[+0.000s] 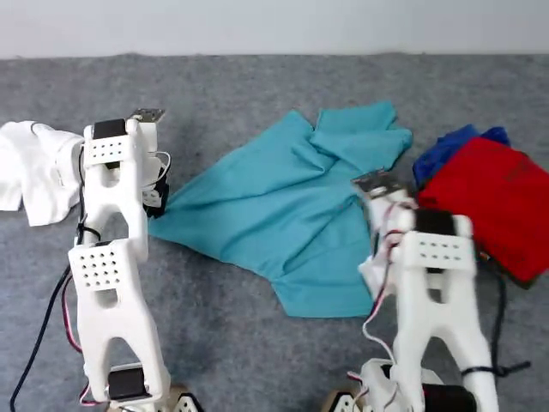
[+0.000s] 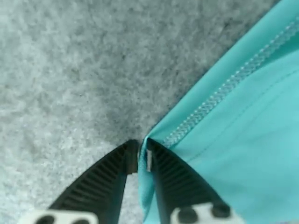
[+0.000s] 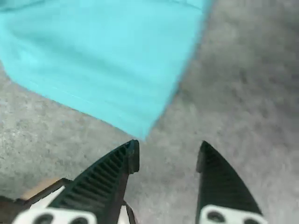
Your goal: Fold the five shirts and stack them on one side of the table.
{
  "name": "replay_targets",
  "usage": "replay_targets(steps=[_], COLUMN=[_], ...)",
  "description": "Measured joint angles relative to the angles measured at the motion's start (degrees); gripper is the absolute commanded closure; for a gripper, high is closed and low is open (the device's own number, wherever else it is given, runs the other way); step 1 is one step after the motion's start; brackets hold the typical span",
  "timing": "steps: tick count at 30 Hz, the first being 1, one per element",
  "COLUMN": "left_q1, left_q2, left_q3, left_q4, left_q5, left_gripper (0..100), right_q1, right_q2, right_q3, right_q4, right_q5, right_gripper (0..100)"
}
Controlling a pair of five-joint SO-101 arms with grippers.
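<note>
A crumpled white shirt point(image 1: 34, 172) lies on the grey desk point(image 1: 257, 86), well apart from the teal shirt point(image 1: 283, 206) and to its left.

Between the 2 stands the left arm point(image 1: 111, 257). The left pincer point(image 2: 140, 151) sits at the teal shirt's leftmost corner. Its 2 ribbed black fingers point(image 2: 107, 182) are pressed narrow, with the stitched hem of that corner pinched between them. Bare desk lies on the far side of the hem.

The teal shirt is spread out, unfolded, across the middle of the desk. It is rumpled along its far edge, with 1 sleeve bunched at the far right corner and its lower hem pointing toward the arms.

The right arm point(image 1: 429, 283) stands at the teal shirt's right edge, with its wrist overlapping the cloth in the high view. The right pincer point(image 3: 168, 147) is partly open and holds nothing. It hangs over bare desk just beside 1 corner of the teal shirt's hem.

To the right of the teal shirt lies a blue shirt point(image 1: 442, 150), close to its bunched sleeve. A red shirt point(image 1: 493, 197) lies on top of the blue one, covering most of it.
</note>
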Motion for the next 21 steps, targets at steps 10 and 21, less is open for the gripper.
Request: replay_targets(steps=[10,21], left_q1=[0.0,0.0], left_q2=[0.0,0.0], left_q3=[0.0,0.0], left_q4=[0.0,0.0], left_q5=[0.0,0.0], left_gripper=[98,98], right_q1=[-3.6,-4.1], right_q2=[0.4,0.4], right_q3=[11.3,20.7], right_q4=[-13.5,-21.4], right_q5=[-0.1,-0.1], right_gripper=[81.3,81.6])
